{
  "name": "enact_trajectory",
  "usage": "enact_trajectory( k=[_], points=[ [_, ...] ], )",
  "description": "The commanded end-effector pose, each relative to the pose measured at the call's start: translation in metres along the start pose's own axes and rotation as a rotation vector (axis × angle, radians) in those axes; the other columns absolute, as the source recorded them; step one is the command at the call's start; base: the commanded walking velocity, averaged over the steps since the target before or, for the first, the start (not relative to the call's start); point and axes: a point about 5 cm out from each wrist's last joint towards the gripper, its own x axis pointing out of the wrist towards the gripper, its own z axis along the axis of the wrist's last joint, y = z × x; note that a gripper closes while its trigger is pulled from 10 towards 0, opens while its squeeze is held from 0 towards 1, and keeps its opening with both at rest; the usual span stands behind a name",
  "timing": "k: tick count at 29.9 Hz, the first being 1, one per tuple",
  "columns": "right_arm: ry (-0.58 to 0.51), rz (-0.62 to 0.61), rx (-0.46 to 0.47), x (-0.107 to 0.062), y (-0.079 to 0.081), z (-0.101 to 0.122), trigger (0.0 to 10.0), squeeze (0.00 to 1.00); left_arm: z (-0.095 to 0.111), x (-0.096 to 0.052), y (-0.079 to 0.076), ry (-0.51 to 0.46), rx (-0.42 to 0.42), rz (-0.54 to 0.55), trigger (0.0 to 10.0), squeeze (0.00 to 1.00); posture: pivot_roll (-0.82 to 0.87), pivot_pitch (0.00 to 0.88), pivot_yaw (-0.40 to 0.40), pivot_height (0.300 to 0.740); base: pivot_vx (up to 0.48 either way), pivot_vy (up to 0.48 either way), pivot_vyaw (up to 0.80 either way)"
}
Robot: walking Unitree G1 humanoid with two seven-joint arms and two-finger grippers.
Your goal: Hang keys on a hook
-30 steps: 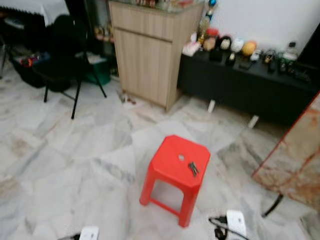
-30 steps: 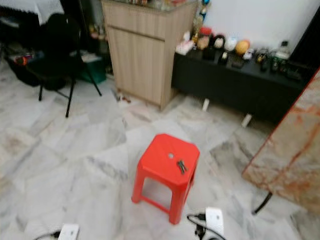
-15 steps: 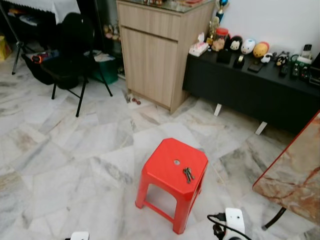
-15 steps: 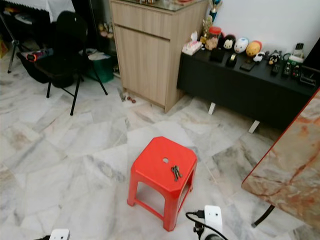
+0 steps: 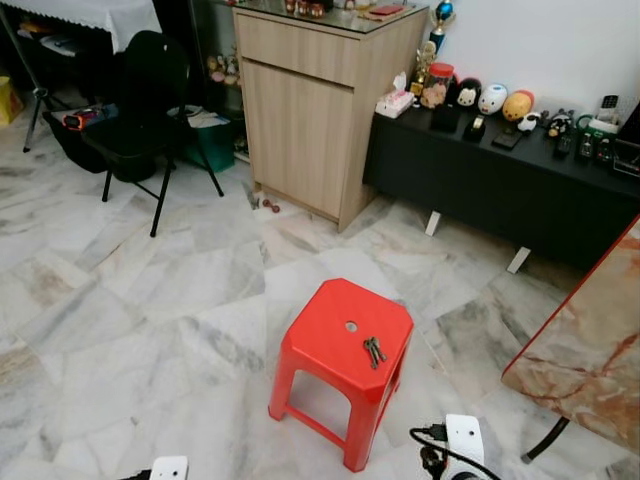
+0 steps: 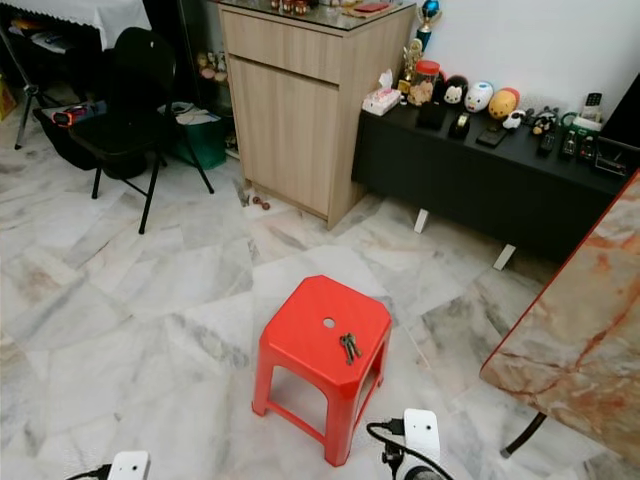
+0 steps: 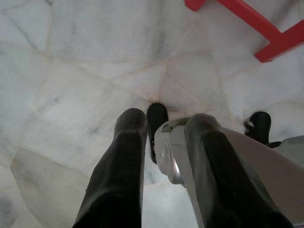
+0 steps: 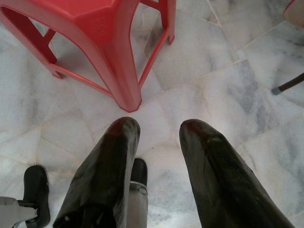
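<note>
A small bunch of keys [image 5: 374,350] lies on the seat of a red plastic stool [image 5: 325,345], to the right of the seat's round hole. The stool stands on the marble floor a short way ahead of me. Both arms hang low at my sides. In the left wrist view my left gripper [image 7: 166,121] is open above the floor, with a red stool leg [image 7: 256,23] beyond it. In the right wrist view my right gripper [image 8: 159,127] is open and holds nothing, and the stool's legs [image 8: 118,71] stand close before it.
A tall wooden cabinet [image 5: 320,110] stands at the back. A low black sideboard [image 5: 500,180] with figurines is to its right and a black folding chair [image 5: 140,110] to its left. A marble tabletop's edge [image 5: 590,350] juts in at the right. Open floor surrounds the stool.
The camera has shifted and the blur has gone, so the picture is sharper. The keys and the stool have not moved, and both grippers still hang low.
</note>
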Motion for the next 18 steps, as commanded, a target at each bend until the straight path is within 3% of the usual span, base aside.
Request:
enact_trajectory(
  k=[1, 3, 8, 18],
  points=[
    [-0.002, -0.006, -0.004, 0.0, -0.002, 0.0, 10.0, 0.0, -0.006, -0.001, 0.002, 0.031, 0.001, 0.004, 10.0, 0.0, 0.09, 0.005, -0.079, 0.74, 0.0, 0.0, 0.0],
    [0.001, -0.008, -0.005, 0.0, -0.002, -0.001, 10.0, 0.0, -0.007, -0.004, 0.018, 0.035, -0.001, 0.021, 10.0, 0.0, 0.09, 0.004, -0.08, 0.74, 0.0, 0.48, 0.0],
    [-0.004, -0.01, -0.004, 0.0, -0.002, 0.0, 10.0, 0.0, -0.01, -0.006, 0.025, 0.037, 0.0, 0.026, 10.0, 0.0, 0.09, 0.003, -0.081, 0.74, 0.0, 0.48, 0.0],
    [-0.01, -0.005, 0.003, 0.0, 0.0, 0.003, 10.0, 0.0, -0.016, -0.006, 0.014, 0.041, 0.001, 0.014, 10.0, 0.0, 0.09, 0.004, -0.081, 0.74, 0.0, 0.48, 0.0]
  ],
)
